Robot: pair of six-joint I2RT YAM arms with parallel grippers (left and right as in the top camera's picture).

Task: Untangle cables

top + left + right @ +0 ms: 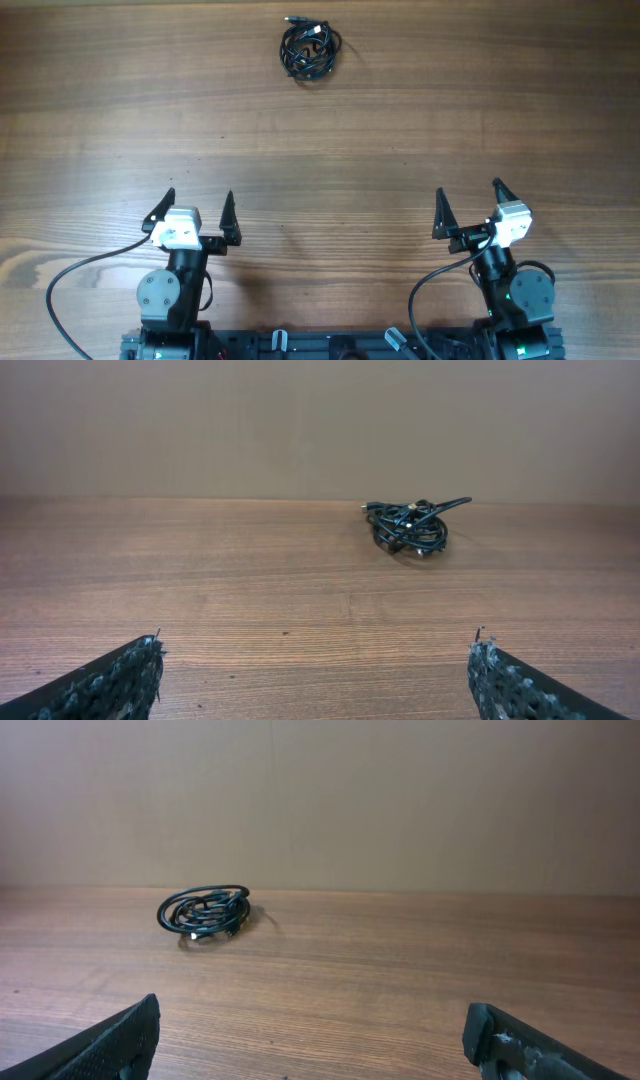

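The cables (310,50) lie as a small black tangle of thin cords with plug ends on the wooden table, at the far middle of the overhead view. The tangle shows right of centre in the left wrist view (410,528) and left of centre in the right wrist view (205,912). My left gripper (197,207) is open and empty near the front left, far from the tangle. My right gripper (468,204) is open and empty near the front right, also far from the tangle.
The wooden table (420,110) fills the overhead view. Thin black wires (70,275) run from the grippers down toward the front edge. A plain beige wall (300,420) stands behind the table's far edge.
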